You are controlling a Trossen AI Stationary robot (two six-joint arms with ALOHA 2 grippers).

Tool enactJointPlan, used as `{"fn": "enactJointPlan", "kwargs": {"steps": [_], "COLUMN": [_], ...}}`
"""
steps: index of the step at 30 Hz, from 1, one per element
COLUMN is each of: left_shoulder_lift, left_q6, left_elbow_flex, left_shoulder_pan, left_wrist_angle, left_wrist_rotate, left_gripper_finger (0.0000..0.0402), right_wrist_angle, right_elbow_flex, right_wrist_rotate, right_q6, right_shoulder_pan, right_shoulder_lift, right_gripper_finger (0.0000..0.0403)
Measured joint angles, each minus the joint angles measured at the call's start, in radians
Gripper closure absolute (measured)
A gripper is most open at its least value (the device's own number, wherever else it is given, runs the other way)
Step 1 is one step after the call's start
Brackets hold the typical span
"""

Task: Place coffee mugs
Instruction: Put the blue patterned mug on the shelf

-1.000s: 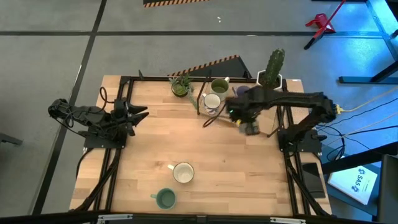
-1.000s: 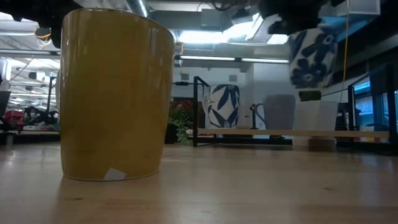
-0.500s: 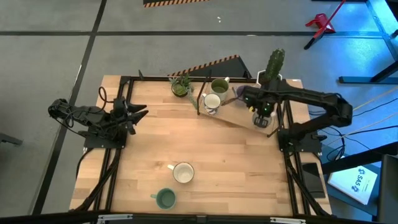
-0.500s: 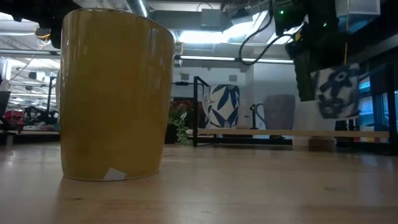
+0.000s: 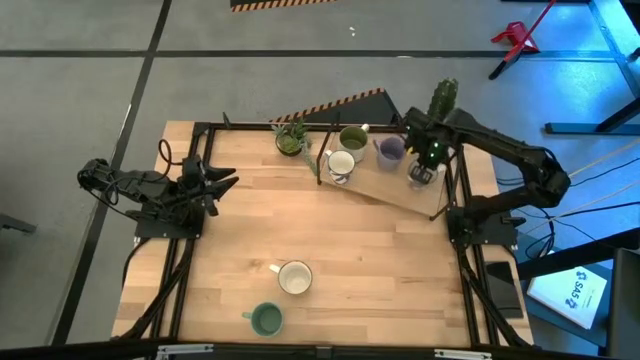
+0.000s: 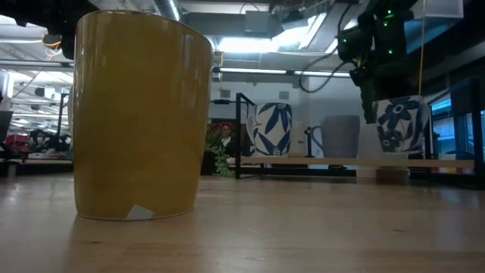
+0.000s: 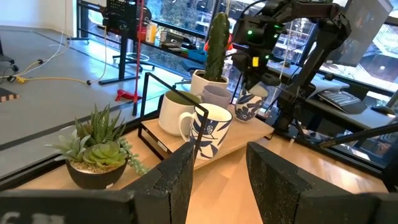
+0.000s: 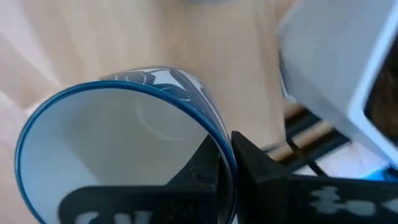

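Pinching white blue-patterned mug rim | right claw | over shelf

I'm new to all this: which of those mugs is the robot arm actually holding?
The white mug with blue flower print, at the shelf's right end beside the cactus pot. The right gripper pinches its rim; the other mugs stand free.

A blue-rimmed white mug fills the frame's lower left, its rim pinched by the right claw above a wooden surface.

Even overhead light (ceiling glare in low view), blurred near yellow mug
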Motion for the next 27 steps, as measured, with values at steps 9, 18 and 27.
{"fn": "enactJointPlan", "kwargs": {"steps": [9,18,27], "left_shoulder_lift": [0.000,0.000,0.000], "left_q6": [0.000,0.000,0.000], "left_elbow_flex": [0.000,0.000,0.000], "left_shoulder_pan": [0.000,0.000,0.000], "left_wrist_angle": [0.000,0.000,0.000], "left_wrist_rotate": [0.000,-0.004,-0.004], "left_gripper_finger": [0.0259,0.0259,0.0259], "right_wrist_angle": [0.068,0.077,0.097], "right_elbow_flex": [-0.040,-0.046,-0.045], "right_wrist_rotate": [-0.023,0.000,0.032], "right_q6": [-0.071,-0.107,-0.107], "right_shoulder_pan": [-0.140,-0.170,-0.170], "right_shoulder_lift": [-0.007,-0.007,-0.007], "right_gripper_finger": [0.0403,0.0397,0.0362]}}
